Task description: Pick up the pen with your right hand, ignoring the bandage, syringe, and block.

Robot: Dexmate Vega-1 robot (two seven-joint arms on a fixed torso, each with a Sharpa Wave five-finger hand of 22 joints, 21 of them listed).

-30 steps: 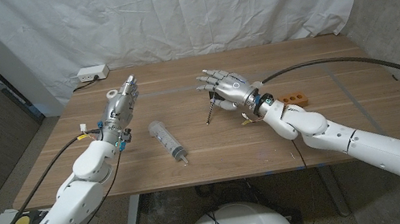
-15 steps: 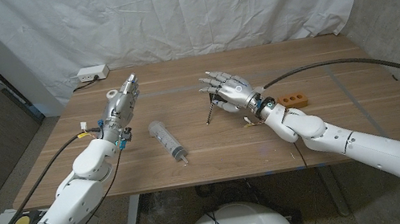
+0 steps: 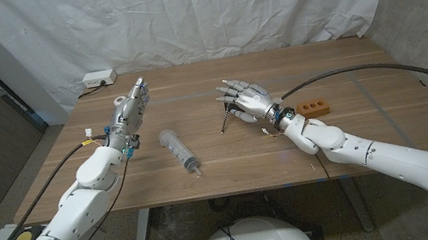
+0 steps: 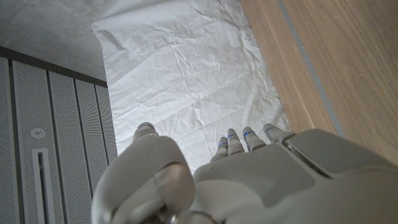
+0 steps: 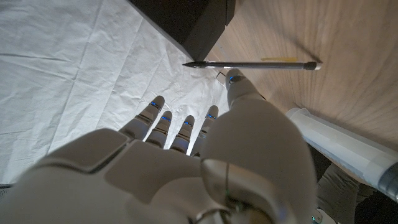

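Note:
The thin dark pen point(image 3: 225, 119) stands upright on the wooden table point(image 3: 230, 165), near its middle. My right hand point(image 3: 247, 98) hovers just to the right of it, fingers spread and holding nothing. In the right wrist view the pen point(image 5: 249, 63) stands just past the thumb tip point(image 5: 237, 81), apart from it. My left hand point(image 3: 129, 108) is raised at the table's left, fingers stretched out and empty; its back point(image 4: 249, 180) shows in the left wrist view.
A clear syringe point(image 3: 178, 150) lies left of the pen, also seen as the syringe point(image 5: 348, 149) close beside my right hand. An orange block point(image 3: 314, 107) sits right of my right wrist. A white power strip point(image 3: 97, 78) rests at the far left corner.
My right hand has drifted slightly nearer and to the right, staying beside the pen. The pen, the syringe and my left arm have not moved.

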